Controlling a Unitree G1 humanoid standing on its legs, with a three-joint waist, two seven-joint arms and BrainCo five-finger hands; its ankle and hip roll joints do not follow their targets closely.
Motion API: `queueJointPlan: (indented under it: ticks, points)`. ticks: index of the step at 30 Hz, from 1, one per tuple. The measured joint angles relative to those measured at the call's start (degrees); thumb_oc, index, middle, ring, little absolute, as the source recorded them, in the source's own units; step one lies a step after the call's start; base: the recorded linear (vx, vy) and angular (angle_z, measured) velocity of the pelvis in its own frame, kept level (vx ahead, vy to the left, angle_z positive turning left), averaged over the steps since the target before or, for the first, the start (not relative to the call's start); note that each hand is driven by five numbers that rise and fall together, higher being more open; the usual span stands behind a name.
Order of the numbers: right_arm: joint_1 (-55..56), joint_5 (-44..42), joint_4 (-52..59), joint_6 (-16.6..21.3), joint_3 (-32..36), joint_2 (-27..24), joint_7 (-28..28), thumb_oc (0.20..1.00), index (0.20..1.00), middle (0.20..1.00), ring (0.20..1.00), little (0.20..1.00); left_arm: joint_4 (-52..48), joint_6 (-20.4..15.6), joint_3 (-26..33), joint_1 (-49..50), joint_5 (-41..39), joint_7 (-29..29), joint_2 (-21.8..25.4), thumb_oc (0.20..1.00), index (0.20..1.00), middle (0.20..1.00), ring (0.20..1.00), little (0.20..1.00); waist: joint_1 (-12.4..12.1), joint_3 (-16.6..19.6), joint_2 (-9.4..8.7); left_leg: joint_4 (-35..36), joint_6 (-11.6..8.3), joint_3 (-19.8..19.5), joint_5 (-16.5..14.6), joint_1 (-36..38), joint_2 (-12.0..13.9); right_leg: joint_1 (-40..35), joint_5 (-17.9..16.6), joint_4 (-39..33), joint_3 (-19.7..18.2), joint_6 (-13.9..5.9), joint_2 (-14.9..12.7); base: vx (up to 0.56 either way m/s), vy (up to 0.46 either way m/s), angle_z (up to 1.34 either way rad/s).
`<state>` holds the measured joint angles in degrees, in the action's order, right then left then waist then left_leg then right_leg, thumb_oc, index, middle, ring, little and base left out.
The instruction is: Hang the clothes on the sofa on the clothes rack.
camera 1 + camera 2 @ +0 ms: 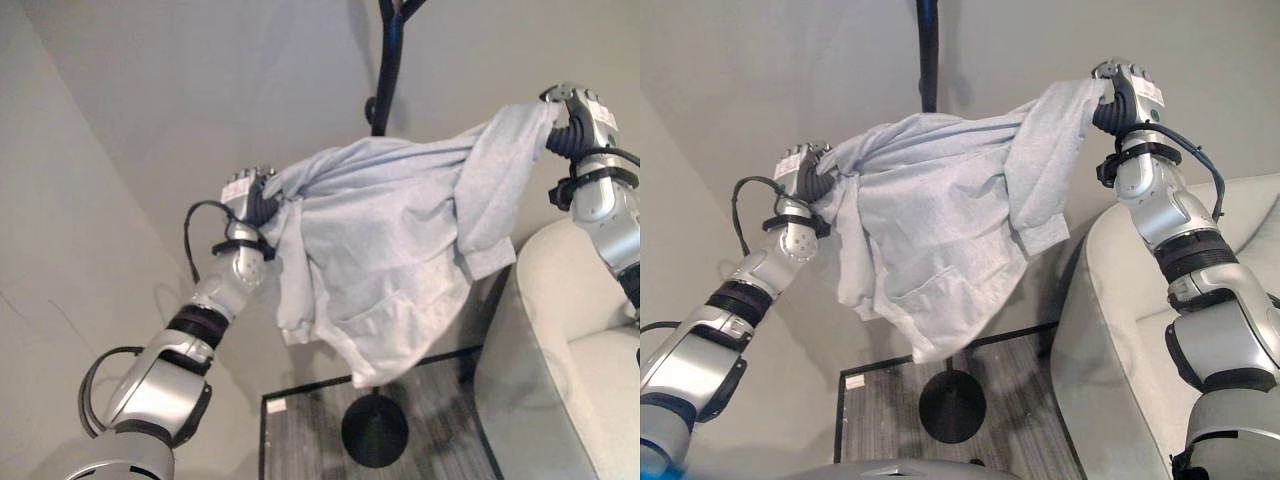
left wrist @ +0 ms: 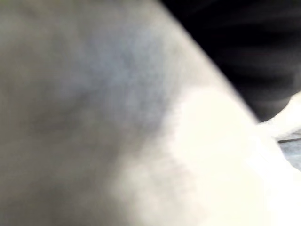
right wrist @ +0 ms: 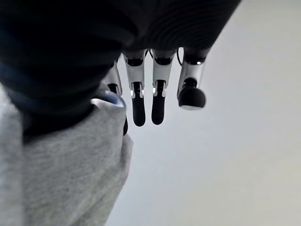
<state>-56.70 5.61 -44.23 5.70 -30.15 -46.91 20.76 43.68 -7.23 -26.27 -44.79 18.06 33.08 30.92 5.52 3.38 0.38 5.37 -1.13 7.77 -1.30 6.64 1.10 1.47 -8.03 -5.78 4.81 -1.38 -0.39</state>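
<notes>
Grey wall behind, sofa [image 1: 590, 330] lower right. Grey sweatshirt [image 1: 390, 250] hangs mid-frame before the rack pole [image 1: 385, 70], left robot hand [image 1: 250, 195] and right robot hand [image 1: 1120, 95] clenched on its edges. Soft, light, floppy; best gripped near shoulders.

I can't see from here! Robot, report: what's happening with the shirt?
Left hand and right hand hold grey shirt up, spread. Rack pole behind it. Not hung yet.

No words, numbers or signs can be read anywhere. A small white tag [image 1: 854, 381] lies on the floor at seven o'clock; any print on it is too small to make out.
</notes>
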Motion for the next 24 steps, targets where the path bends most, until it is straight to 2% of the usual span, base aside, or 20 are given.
queueJointPlan:
  ticks: [1, 5, 7, 8, 10, 12, 13, 17, 20, 23, 24]
  points:
    - [0.09, 0.00, -1.32, 0.02, 0.00, 0.77, -0.13, 0.200, 0.200, 0.200, 0.200, 0.200, 0.17, -0.01, -0.29, 0.00, -0.05, -0.23, -0.21, 0.200, 0.200, 0.200, 0.200, 0.200, 0.10, 0.00, 0.00, -0.01, -0.06, -0.20, 0.05, -0.16, 0.02, 0.09, 0.01, -0.02, 0.16, -0.01, -0.01, 0.01, -0.029, 0.16]
    - [4.36, -1.24, -5.76, -0.84, 1.07, 5.13, -1.43, 0.200, 0.200, 0.200, 0.200, 0.200, 2.27, -0.07, -0.26, 1.46, -2.91, -2.39, -6.77, 0.200, 0.200, 0.200, 0.200, 0.200, -0.96, -0.54, 0.11, 0.18, -0.18, -0.78, 0.23, -0.50, 0.29, 0.22, 0.18, 0.00, 0.96, 0.26, 0.10, 0.01, -0.011, 0.07]
    - [5.33, -1.37, -6.16, -1.28, 1.39, 6.35, -1.81, 0.200, 0.200, 0.200, 0.200, 0.200, 2.13, -0.17, -0.25, 2.36, -4.28, -2.60, -7.87, 0.200, 0.200, 0.200, 0.200, 0.200, -1.10, -1.10, 0.29, 0.18, -0.32, -0.81, 0.35, -0.67, 0.37, 0.23, 0.18, 0.09, 1.18, 0.26, 0.21, 0.00, -0.010, 0.02]
    - [7.59, -1.74, -5.79, -1.13, 4.73, 8.00, -1.20, 0.200, 0.200, 0.200, 0.200, 0.200, 1.97, -0.39, 1.47, 3.63, -4.54, -2.37, -9.38, 0.200, 0.200, 0.200, 0.200, 0.200, -1.08, -1.03, 0.24, 0.18, -0.32, -0.83, 0.35, -0.49, 0.50, 0.06, 0.32, 0.05, 1.20, 0.34, 0.35, 0.01, -0.016, 0.04]
    - [13.01, -2.14, -5.36, -1.42, 5.97, 11.76, -1.30, 0.200, 0.200, 0.200, 0.200, 0.200, 1.81, -0.66, 1.83, 8.07, -6.39, -3.17, -13.33, 0.200, 0.200, 0.200, 0.200, 0.200, -1.12, -1.41, 0.21, 0.18, -0.33, -0.96, 0.34, -0.41, 0.58, -0.12, 0.37, -0.04, 1.48, 0.54, 0.39, 0.00, -0.017, 0.04]
    - [14.99, -2.15, -5.09, -1.42, 5.55, 13.34, -1.52, 0.200, 0.200, 0.200, 0.200, 0.200, 1.11, -1.22, 1.80, 9.91, -6.74, -3.86, -14.58, 0.200, 0.200, 0.200, 0.200, 0.200, -1.01, -1.84, 0.23, 0.19, -0.32, -0.94, 0.38, -0.40, 0.58, -0.09, 0.31, 0.06, 1.49, 0.63, 0.35, 0.00, 0.000, 0.00]
    - [18.41, -2.20, -2.17, -1.35, 7.65, 15.35, -1.17, 0.200, 0.200, 0.200, 0.200, 0.200, -1.45, -1.49, 2.18, 12.56, -7.43, -4.16, -16.03, 0.200, 0.200, 0.200, 0.200, 0.200, -1.06, -2.02, 0.32, 0.18, -0.25, -0.95, 0.51, -0.38, 0.61, -0.14, 0.28, 0.02, 1.52, 0.66, 0.42, 0.00, 0.000, 0.00]
    - [23.16, -2.23, 1.33, -1.01, 7.56, 16.73, -0.82, 0.200, 0.200, 0.200, 0.200, 0.200, -3.72, -2.30, 1.82, 16.03, -9.15, -4.49, -18.17, 0.200, 0.200, 0.200, 0.200, 0.200, -1.08, -2.27, 0.61, 0.19, -0.14, -1.19, 0.41, -0.28, 0.62, -0.33, 0.37, -0.14, 1.69, 0.73, 0.39, -0.01, -0.004, 0.02]
    - [27.61, -2.91, 3.31, 0.46, 10.06, 20.50, 0.63, 0.200, 0.200, 0.200, 0.200, 0.200, -6.87, -2.76, 1.99, 19.91, -13.03, -4.74, -20.69, 0.200, 0.200, 0.200, 0.200, 0.200, -1.03, -2.30, 0.64, 0.20, 0.10, -1.71, 0.26, -0.10, 0.71, -0.57, 0.41, -0.15, 1.76, 0.72, 0.48, -0.01, -0.004, 0.01]
    - [30.59, -4.52, 3.14, 1.32, 9.67, 23.78, 1.20, 0.200, 0.200, 0.200, 0.200, 0.200, -8.00, -4.13, 1.16, 22.80, -15.68, -5.39, -22.76, 0.200, 0.200, 0.200, 0.200, 0.200, -1.05, -2.51, 0.70, 0.20, 0.15, -1.79, 0.29, 0.07, 0.77, -0.74, 0.42, -0.15, 1.82, 0.74, 0.53, 0.00, 0.000, 0.00]
    - [31.52, -4.66, 2.99, 1.37, 8.86, 25.28, 1.13, 0.200, 0.200, 0.200, 0.200, 0.200, -8.00, -4.55, 0.47, 23.47, -17.37, -6.12, -24.30, 0.398, 0.398, 0.398, 0.398, 0.398, -1.12, -2.57, 0.78, 0.20, 0.19, -1.80, 0.31, -0.01, 0.79, -0.70, 0.41, -0.14, 1.80, 0.75, 0.55, -0.03, -0.015, 0.00]
